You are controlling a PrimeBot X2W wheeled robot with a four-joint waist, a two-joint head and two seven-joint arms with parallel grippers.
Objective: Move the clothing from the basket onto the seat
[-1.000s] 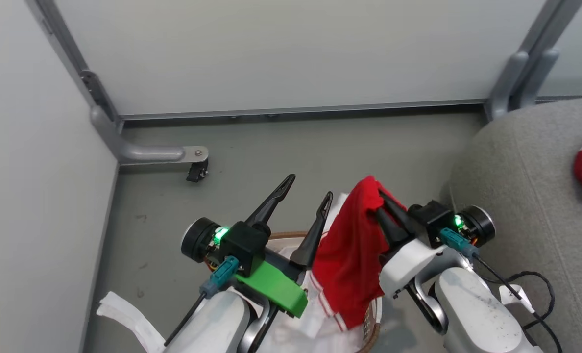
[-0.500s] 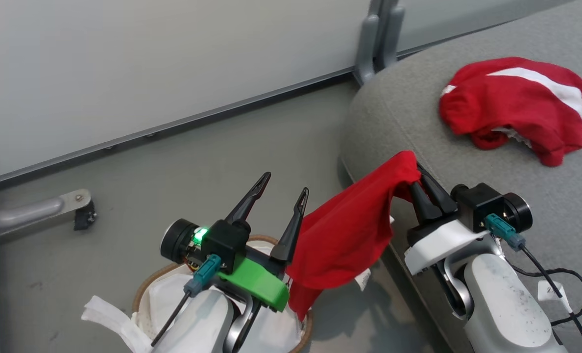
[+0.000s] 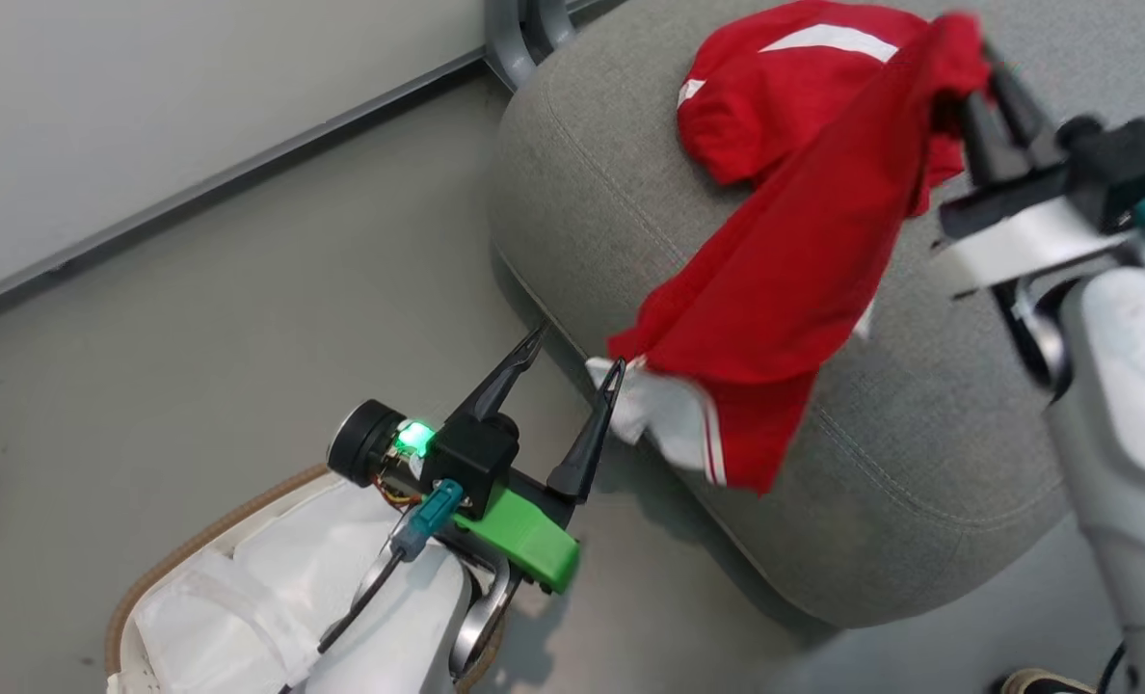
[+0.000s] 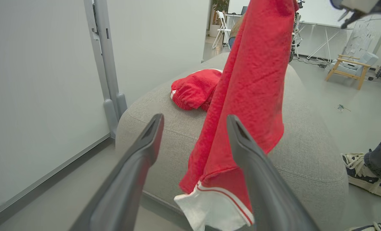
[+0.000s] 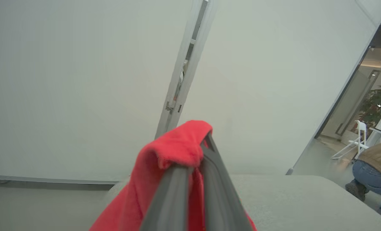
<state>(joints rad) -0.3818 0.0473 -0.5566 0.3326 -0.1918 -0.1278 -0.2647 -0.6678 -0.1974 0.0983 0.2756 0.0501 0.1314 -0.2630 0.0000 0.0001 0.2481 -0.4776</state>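
My right gripper is shut on a red garment with white-and-red trim, which hangs over the grey seat, its lower end by the seat's near edge. In the right wrist view the fabric drapes over my closed fingers. A second red garment with a white stripe lies bunched on the seat top, also seen as red garment. My left gripper is open above the floor, its right fingertip close to the hanging hem. The basket with its white liner sits at lower left.
A grey partition wall and its metal post stand behind the seat. A person's shoe and trouser leg are beside the seat's right side. A wooden chair stands further off across the floor; another person crouches in the distance.
The head camera has swung right. My right gripper has carried the held red garment from beside the basket up and over the seat, near the garment lying there. The left gripper stays open.
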